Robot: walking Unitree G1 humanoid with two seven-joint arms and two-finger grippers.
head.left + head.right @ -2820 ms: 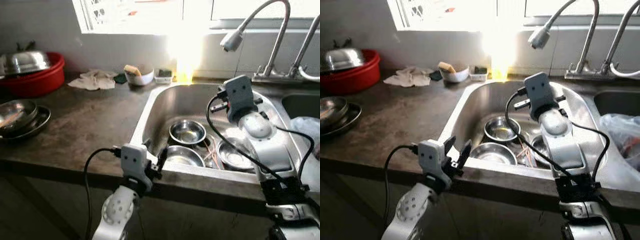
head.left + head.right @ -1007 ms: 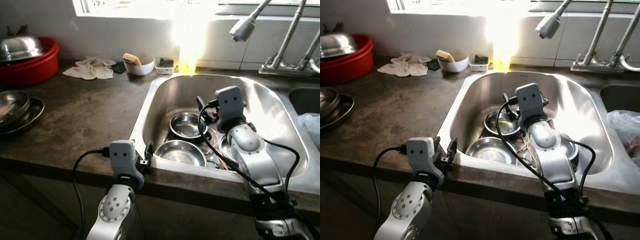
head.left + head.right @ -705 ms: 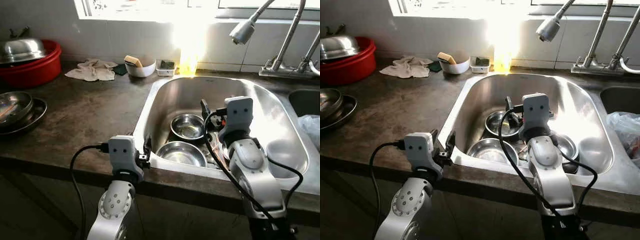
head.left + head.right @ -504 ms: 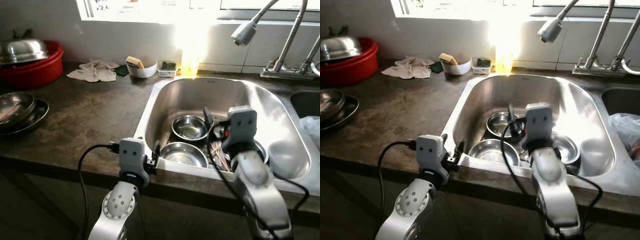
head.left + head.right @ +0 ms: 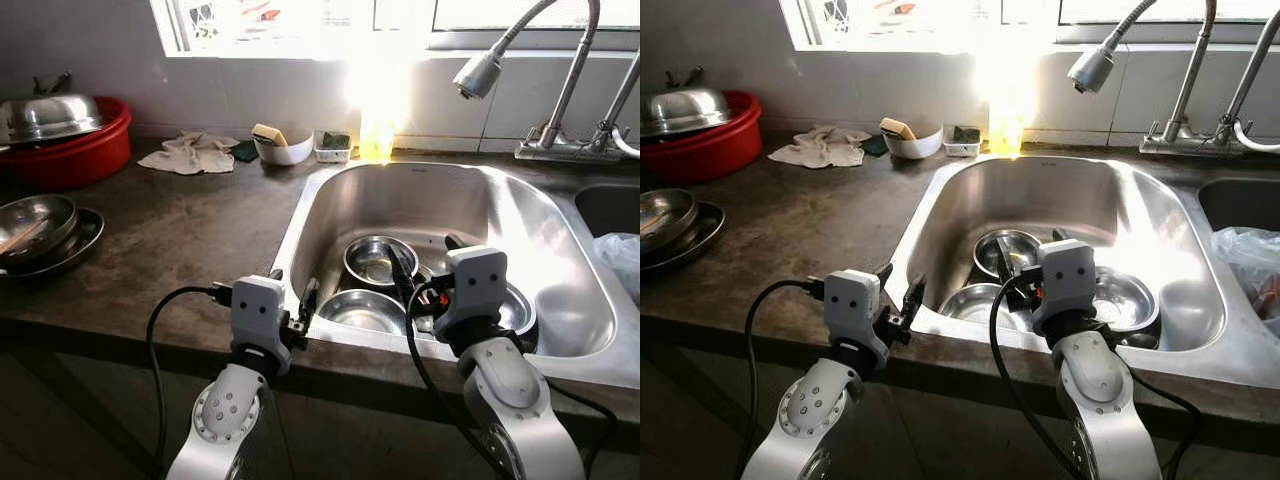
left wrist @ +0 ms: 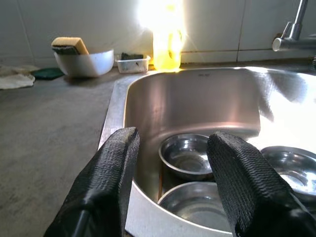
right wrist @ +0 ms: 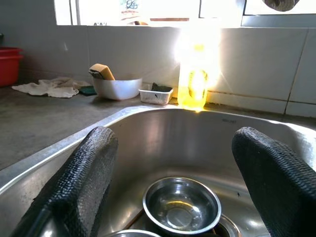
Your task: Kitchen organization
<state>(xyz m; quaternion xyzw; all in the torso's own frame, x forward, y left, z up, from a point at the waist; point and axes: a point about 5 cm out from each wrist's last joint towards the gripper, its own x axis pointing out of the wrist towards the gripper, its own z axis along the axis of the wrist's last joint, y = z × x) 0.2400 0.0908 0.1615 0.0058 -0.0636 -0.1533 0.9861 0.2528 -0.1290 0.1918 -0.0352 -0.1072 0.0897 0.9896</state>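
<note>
My right gripper (image 7: 170,197), fingers spread and empty, hangs nearer than my open left gripper (image 6: 170,190) to the small round steel bowl (image 7: 181,204) lying dead ahead in the stainless sink (image 5: 470,205).

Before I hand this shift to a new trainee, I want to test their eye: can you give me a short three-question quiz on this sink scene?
1. True or false: the right gripper is shut on a steel bowl.
2. What lies in the white bowl by the window: A) a sponge, B) a spoon, C) a cup?
3. Fill in: the left gripper hovers at the sink's front ____.

Key
1. False; its fingers are spread, holding nothing.
2. A, a sponge.
3. Rim, fingers apart.
</note>
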